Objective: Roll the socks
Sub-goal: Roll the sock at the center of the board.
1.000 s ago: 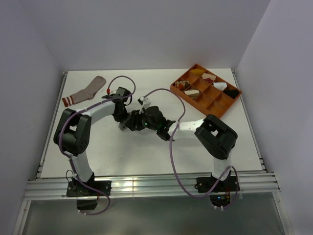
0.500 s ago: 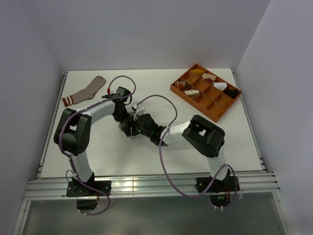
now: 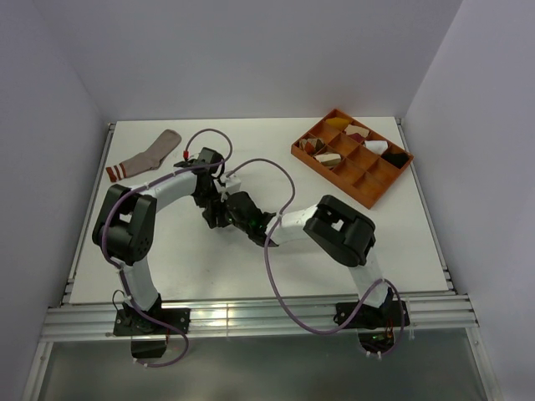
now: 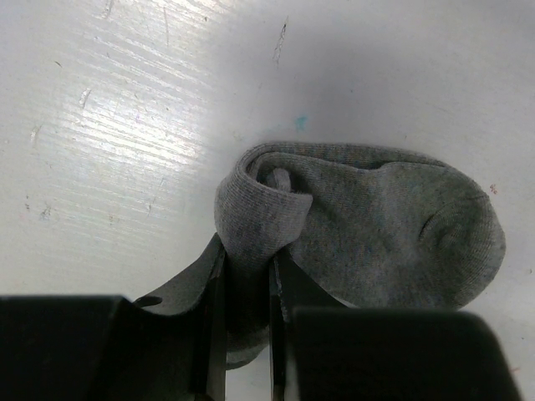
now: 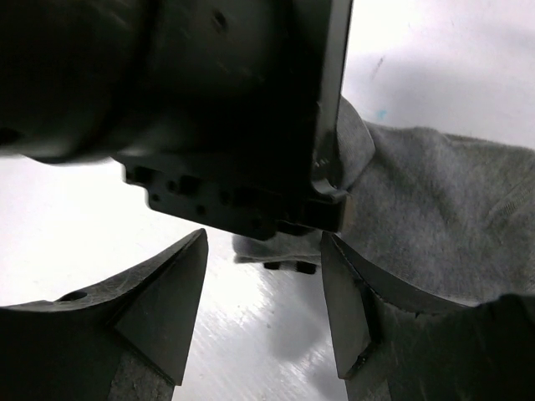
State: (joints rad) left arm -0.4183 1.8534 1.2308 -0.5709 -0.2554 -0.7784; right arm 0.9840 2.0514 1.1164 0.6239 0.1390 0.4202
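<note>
The grey sock [image 4: 376, 225] is lying on the white table [image 3: 209, 267] near its middle, underneath both wrists. Its near end is curling into a first loose roll [image 4: 259, 217], and its long axis is running from that roll out to the rounded far end, to the right in the left wrist view. The left gripper [image 4: 247, 267] is pinching the rolled end, its fingers closed narrowly on the knit. The right gripper [image 5: 263, 242] is hanging just beside it with jaws spread and nothing between them; in its own view the flat length of the sock is lying ahead and to the right. Judging by this, the left arm is the one placed to turn the roll along that axis. The pinkish-tan sock [image 3: 144, 155] is lying flat at the far left, well apart.
</note>
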